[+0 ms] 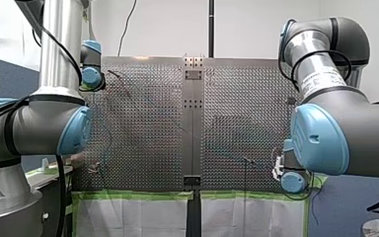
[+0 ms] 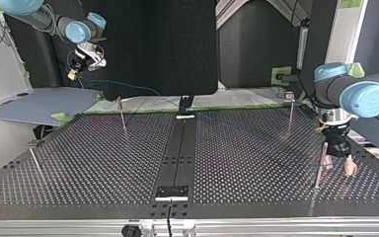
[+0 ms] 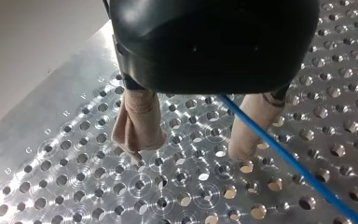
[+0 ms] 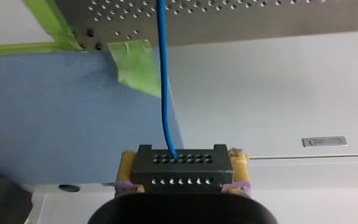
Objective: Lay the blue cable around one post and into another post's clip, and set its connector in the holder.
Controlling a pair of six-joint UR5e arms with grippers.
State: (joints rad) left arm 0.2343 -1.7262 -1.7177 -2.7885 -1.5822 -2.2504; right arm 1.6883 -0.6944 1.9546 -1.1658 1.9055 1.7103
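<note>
Right pincer (image 4: 182,164) around connector (image 4: 182,179): wrist-only.

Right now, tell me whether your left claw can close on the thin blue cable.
Probably yes: my left claw stands open, the thin blue cable crosses one beige padded finger, and nothing blocks it.

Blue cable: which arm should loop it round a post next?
Left, I think. My left gripper sits right beside a post, open, with the blue cable passing its fingers. My right gripper holds the connector, out past the edge of the table.
</note>
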